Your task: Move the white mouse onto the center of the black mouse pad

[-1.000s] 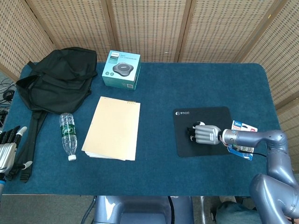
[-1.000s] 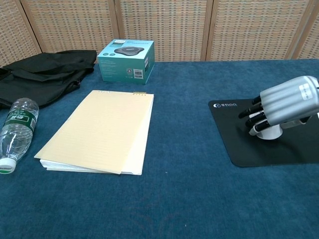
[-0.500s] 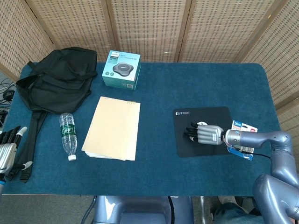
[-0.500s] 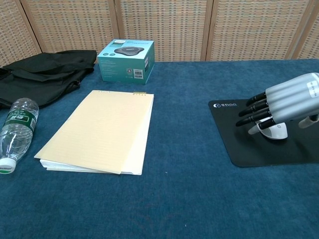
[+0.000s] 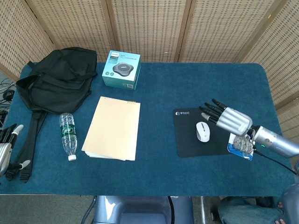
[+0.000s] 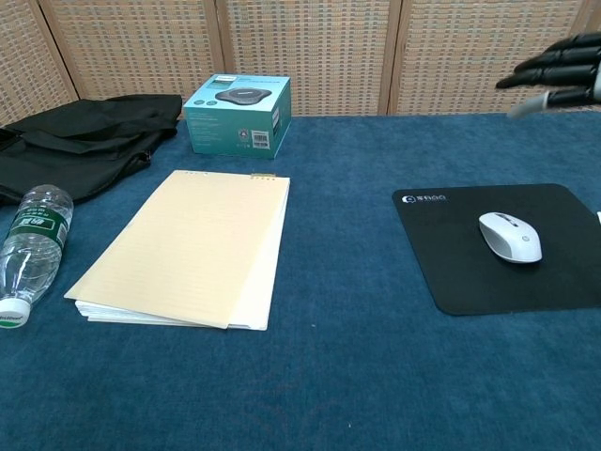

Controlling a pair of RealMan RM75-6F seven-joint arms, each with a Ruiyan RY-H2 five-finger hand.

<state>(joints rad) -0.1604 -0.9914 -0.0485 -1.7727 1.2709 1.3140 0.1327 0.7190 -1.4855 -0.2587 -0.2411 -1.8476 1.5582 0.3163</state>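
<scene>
Lifted clear since half a second ago, the right hand (image 5: pixel 229 118) no longer covers the white mouse (image 5: pixel 202 131); it now hangs above the right part of the black mouse pad (image 5: pixel 187 140), fingers (image 6: pixel 549 70) spread apart and holding nothing. In the chest view only those dark fingertips show, high at the right edge. The white mouse lies alone on the pad, close to its middle, a little toward the right. At the pad's right edge sits a small blue-and-white packet (image 5: pixel 242 148), partly hidden by the arm.

The left hand (image 5: pixel 5 147) hangs above the table at the far left edge of the head view, fingers apart and empty.

On the blue table (image 5: pixel 159 98) lie a tan notepad (image 5: pixel 113 127), a water bottle (image 5: pixel 68 136) just to its left, a black bag (image 5: pixel 58 79) at the far left corner, and a teal box (image 5: pixel 122 70) beside the bag.
</scene>
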